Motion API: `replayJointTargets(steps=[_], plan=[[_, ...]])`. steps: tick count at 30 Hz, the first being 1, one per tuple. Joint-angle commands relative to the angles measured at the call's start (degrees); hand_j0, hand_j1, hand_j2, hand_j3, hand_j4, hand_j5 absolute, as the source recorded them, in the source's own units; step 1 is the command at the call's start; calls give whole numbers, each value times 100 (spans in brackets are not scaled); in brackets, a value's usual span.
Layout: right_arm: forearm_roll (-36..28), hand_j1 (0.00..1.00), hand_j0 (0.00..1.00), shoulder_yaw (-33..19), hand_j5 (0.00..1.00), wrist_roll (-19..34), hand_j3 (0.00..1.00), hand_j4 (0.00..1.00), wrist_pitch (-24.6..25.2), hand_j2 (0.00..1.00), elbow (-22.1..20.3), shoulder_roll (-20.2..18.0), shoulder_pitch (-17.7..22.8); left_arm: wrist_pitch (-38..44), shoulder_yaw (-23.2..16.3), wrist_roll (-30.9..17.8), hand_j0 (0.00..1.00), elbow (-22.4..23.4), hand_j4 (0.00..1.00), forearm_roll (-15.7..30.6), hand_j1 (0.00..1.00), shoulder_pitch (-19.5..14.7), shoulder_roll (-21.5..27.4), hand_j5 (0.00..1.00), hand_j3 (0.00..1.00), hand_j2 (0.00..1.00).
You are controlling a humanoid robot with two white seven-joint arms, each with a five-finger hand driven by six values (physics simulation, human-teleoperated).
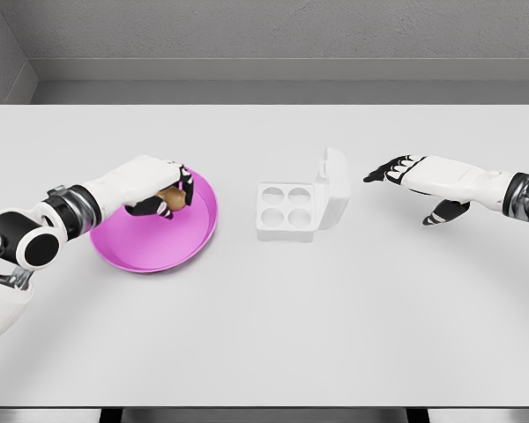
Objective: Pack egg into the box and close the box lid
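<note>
Your left hand (163, 196) is curled around the small brown egg (170, 199) over the round magenta plastic plate (159, 251) at centre-left of the frame. At mid-frame you see the white four-cup egg box (286, 211), cups bare, lid standing upright on its right side. Your right hand (414, 176) hovers right of the box, fingers extended and holding nothing.

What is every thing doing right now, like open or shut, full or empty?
White four-cup egg box: lid open, upright, cups empty.
Brown egg: gripped over the plate.
Round pink plate: flat on the table.
Left hand: closed on the egg.
Right hand: open, holding nothing.
</note>
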Motion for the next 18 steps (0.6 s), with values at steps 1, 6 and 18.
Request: replayJointTargets(steps=[1, 6, 18], plan=[[-33, 100, 100, -3, 100, -2, 100, 100, 15, 100, -10, -6, 0, -7, -8, 4, 30, -25, 30, 8, 30, -9, -5, 30, 30, 30], [-33, 100, 100, -3, 100, -2, 100, 100, 15, 100, -1, 3, -9, -24, -16, 4, 30, -16, 30, 8, 30, -88, -207, 30, 30, 30], [-33, 100, 100, -3, 100, -11, 100, 100, 15, 100, -1, -6, -9, -42, -69, 4, 28, -7, 28, -10, 28, -132, -699, 28, 28, 28]])
